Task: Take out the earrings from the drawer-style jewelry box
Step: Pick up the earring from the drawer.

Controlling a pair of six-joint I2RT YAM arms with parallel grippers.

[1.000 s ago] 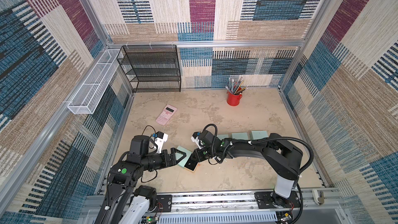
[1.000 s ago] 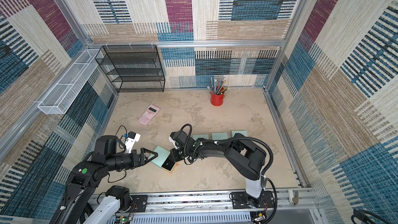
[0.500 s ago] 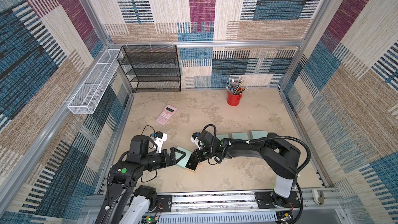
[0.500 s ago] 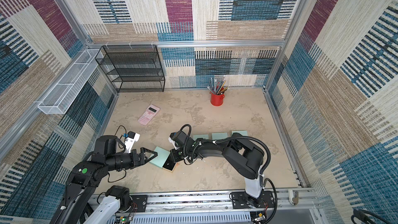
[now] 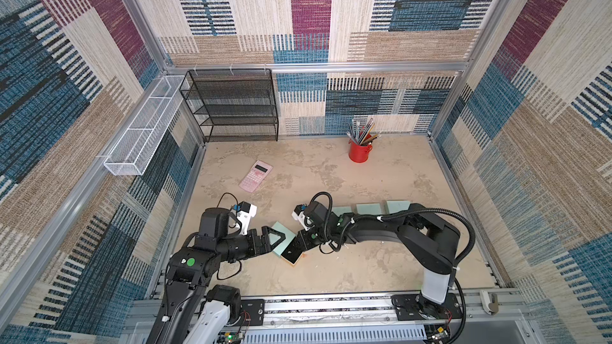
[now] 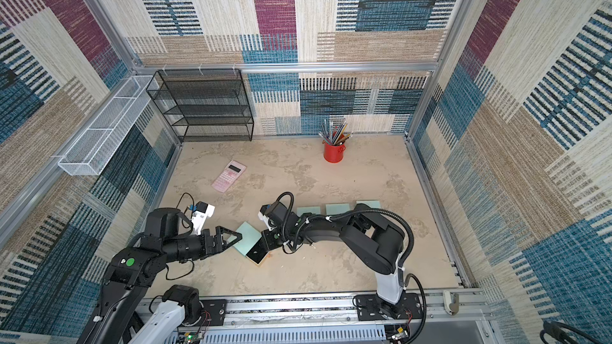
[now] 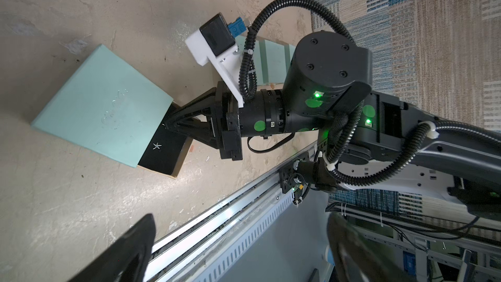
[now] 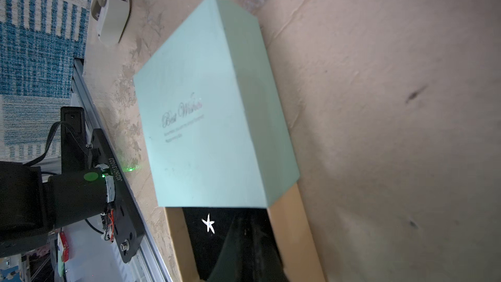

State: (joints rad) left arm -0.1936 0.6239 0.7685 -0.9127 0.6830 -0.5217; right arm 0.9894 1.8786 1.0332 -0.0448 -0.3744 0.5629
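Right gripper (image 7: 166, 125): fingers drawn together, tips down on the black pad (image 7: 165, 161) of the drawer, right at the mouth of the green sleeve. You cannot tell from here whether anything is pinched between them.
Star earring (image 8: 208, 223): it's lying loose on the pad, just beside your right fingers, not between them. That one is not yet out.
Drawer (image 8: 287, 229): it's only partway out of the sleeve (image 8: 214, 120), so just a strip of pad shows and you have little room.
Left gripper (image 5: 278, 239): fingers wide apart in the air, well above the sleeve. There is no contact.
Your move, as I judge it: lift the right tips straight up, slowly. If they come up bare, open a little, shift over the star and close on it.
Do it well: come down upright and pinch across the star's arms. Don't sweep sideways, because a piece that small will likely skate under the sleeve.
Left arm's job: steady the sleeve so it can't slide and the drawer can't creep shut.
Watch for: the earring clinging to the pad, or flicking onto the table (image 5: 364, 269), where it would be hard to spot.
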